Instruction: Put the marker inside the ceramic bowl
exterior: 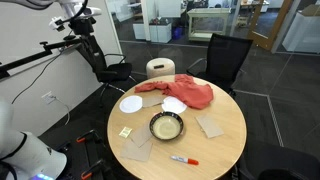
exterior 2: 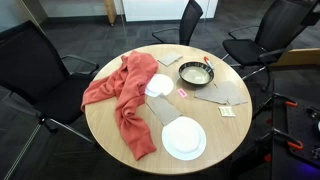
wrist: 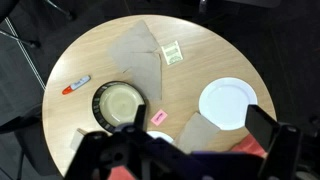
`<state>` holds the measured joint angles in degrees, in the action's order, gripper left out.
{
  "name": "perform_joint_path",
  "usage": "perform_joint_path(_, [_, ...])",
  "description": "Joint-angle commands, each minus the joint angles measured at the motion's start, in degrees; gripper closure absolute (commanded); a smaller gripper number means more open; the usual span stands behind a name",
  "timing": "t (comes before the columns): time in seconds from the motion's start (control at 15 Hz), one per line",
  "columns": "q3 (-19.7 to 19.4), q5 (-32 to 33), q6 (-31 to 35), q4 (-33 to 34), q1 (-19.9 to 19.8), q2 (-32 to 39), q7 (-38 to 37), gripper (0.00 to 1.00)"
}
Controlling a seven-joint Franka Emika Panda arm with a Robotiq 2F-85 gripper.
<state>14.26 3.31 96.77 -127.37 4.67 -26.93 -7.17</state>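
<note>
The marker (wrist: 76, 85), white with a red cap, lies flat near the table edge, just beside the ceramic bowl (wrist: 120, 105); it also shows in an exterior view (exterior: 183, 160). The bowl has a dark rim and a cream inside, looks empty, and shows in both exterior views (exterior: 166, 126) (exterior 2: 196, 72). My gripper (wrist: 200, 125) hangs high above the table, open and empty, with its dark fingers spread wide. In an exterior view the arm (exterior: 80, 20) is raised at the far side, well away from the marker.
On the round wooden table (exterior: 225, 140) lie a flat white plate (wrist: 227, 103), a red cloth (exterior 2: 120, 95), brown paper sheets (wrist: 135, 50), a pink note (wrist: 158, 118) and a yellowish note (wrist: 172, 53). Office chairs (exterior: 225, 55) stand around the table.
</note>
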Motion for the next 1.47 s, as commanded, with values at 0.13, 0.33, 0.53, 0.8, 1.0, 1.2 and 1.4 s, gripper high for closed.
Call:
perform_joint_path(0.13, [-1.1, 0.5, -0.2, 0.2, 1.4, 0.2, -0.5, 0.0])
perform_joint_path(0.33, [-1.1, 0.5, -0.2, 0.2, 1.4, 0.2, -0.5, 0.0])
perform_joint_path(0.53, [-1.1, 0.5, -0.2, 0.2, 1.4, 0.2, -0.5, 0.0])
perform_joint_path(0.8, [-2.6, 0.9, -0.6, -0.3, 0.2, 0.1, -1.1, 0.0])
perform_joint_path(1.0, [-6.1, 1.1, 0.1, -1.1, -1.9, 0.9, -1.2, 0.0])
perform_joint_path(1.2, [-9.7, 1.1, 1.7, -1.3, -4.7, 2.7, -2.0, 0.0])
perform_joint_path(1.4, [-12.1, 2.1, 6.3, -1.8, -7.9, 5.1, -5.3, 0.0])
